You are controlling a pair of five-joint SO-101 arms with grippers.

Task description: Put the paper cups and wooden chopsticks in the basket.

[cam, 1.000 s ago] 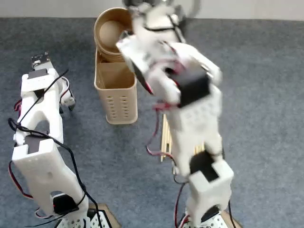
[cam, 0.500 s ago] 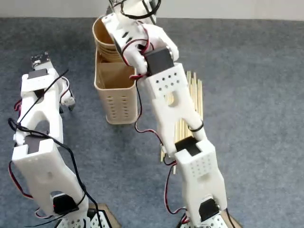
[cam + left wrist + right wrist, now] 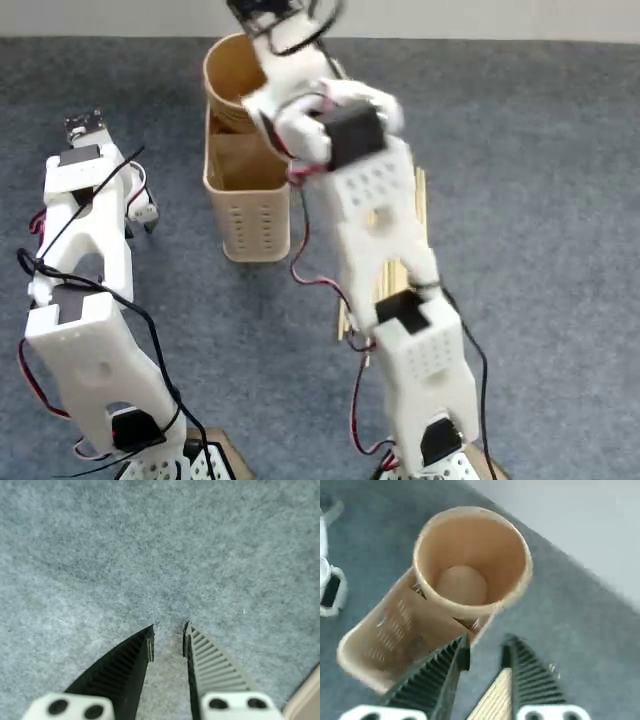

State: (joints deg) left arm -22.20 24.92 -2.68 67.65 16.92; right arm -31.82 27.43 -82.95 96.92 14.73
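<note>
A brown paper cup (image 3: 472, 560) stands upright in the far end of the beige basket (image 3: 380, 640), open and with nothing in it; from above the cup (image 3: 228, 75) tops the basket (image 3: 245, 200). My right gripper (image 3: 486, 652) hovers just beside the cup's rim, fingers narrowly apart with nothing between them. Several wooden chopsticks (image 3: 412, 200) lie in a bundle on the carpet under the right arm (image 3: 375, 200). My left gripper (image 3: 167, 640) points at bare carpet left of the basket, fingers a little apart and holding nothing.
Grey carpet (image 3: 540, 200) covers the table. The left arm (image 3: 85, 230) lies folded along the left side. The right arm stretches over the strip between the basket and the chopsticks. A pale wall (image 3: 580, 515) runs behind the cup.
The right arm came down a little beside the cup at the basket's far end. Basket and cup shifted slightly to the right. The left arm has not moved.
</note>
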